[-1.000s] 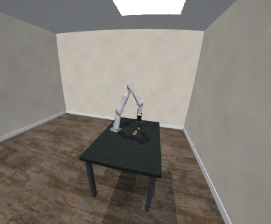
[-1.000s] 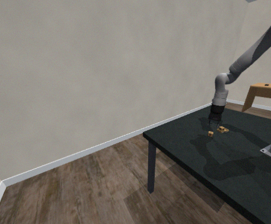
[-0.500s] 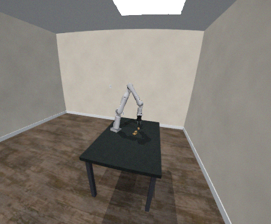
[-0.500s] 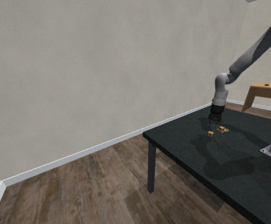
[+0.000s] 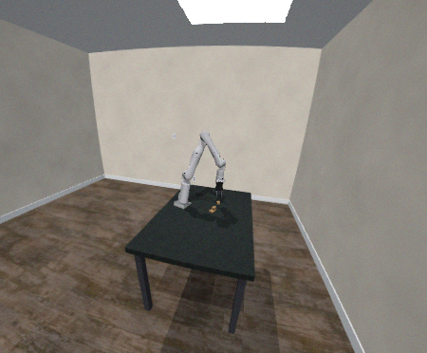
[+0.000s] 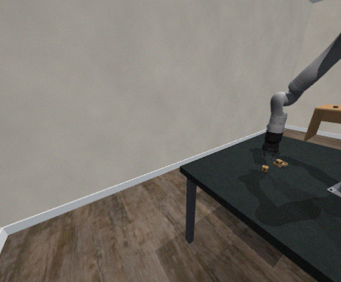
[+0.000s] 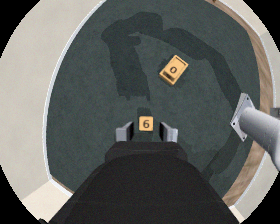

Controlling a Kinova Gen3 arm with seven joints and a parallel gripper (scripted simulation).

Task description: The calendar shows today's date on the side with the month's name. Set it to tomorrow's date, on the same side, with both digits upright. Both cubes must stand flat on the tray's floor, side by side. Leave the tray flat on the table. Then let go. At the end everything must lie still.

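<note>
While the gripper [image 5: 219, 194] [image 6: 267, 156] [image 7: 146, 128] is held above the table [image 5: 192, 242] [image 6: 229, 182] [image 7: 91, 95], its fingers are spread most of the way, and nothing is gripped between them. In the wrist view, the cube marked 6 [image 5: 218, 202] [image 6: 264, 168] [image 7: 146, 123] is framed between the fingertips, a little beyond them, with its digit shown upright and its sides roughly squared to the picture. By the exterior view, that cube is seated on the table, outside the tray [image 5: 211, 211] [image 6: 285, 164] [image 7: 181, 61] and near it. The tray is set down on the table, its long axis slanted from lower left to upper right in the wrist view. The cube marked 0 [image 5: 213, 208] [image 6: 279, 161] [image 7: 173, 69] is carried by the tray, its digit turned up and tilted with the tray's slant.
</note>
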